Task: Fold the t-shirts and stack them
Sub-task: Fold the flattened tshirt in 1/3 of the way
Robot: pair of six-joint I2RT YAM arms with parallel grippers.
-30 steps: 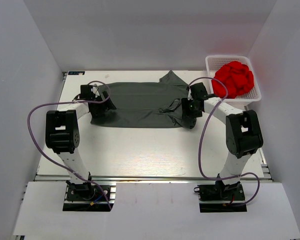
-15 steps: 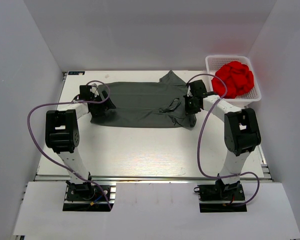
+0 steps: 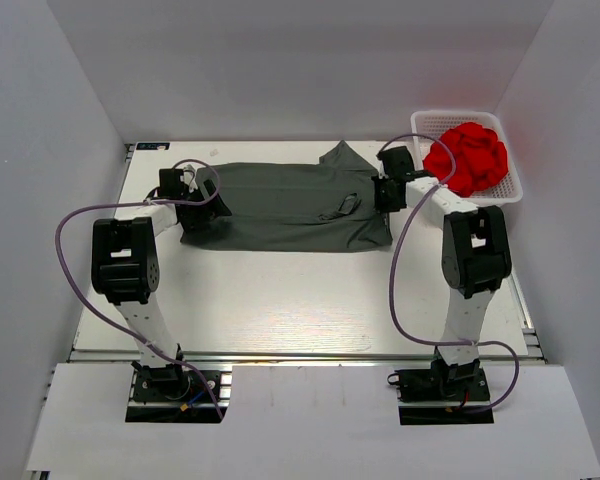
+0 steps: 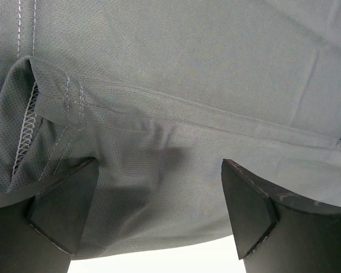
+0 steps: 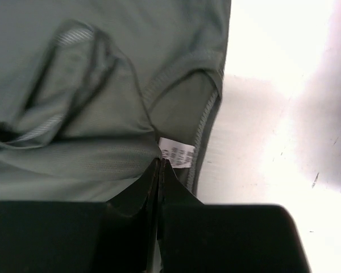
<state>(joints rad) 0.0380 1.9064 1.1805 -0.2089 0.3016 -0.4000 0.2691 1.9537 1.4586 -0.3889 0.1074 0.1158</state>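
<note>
A dark grey t-shirt (image 3: 280, 205) lies spread across the back half of the table, one corner sticking out toward the back. My right gripper (image 3: 382, 193) sits at the shirt's right edge. In the right wrist view its jaws (image 5: 161, 162) are shut on the t-shirt (image 5: 57, 57) right beside the white neck label (image 5: 178, 152). At the shirt's left end my left gripper (image 3: 187, 190) is open. The left wrist view shows that gripper (image 4: 159, 187) with its fingers wide apart over a stitched edge of the cloth (image 4: 176, 85).
A white basket (image 3: 417, 135) holding a red bundle (image 3: 468, 155) stands at the back right corner, just beyond the right arm. White walls close in the table (image 3: 280, 300) on three sides. Purple cables loop off both arms.
The right gripper has shut on the shirt's crumpled right part and moved toward the back, drawing that side out flatter. The left gripper stays open in place.
</note>
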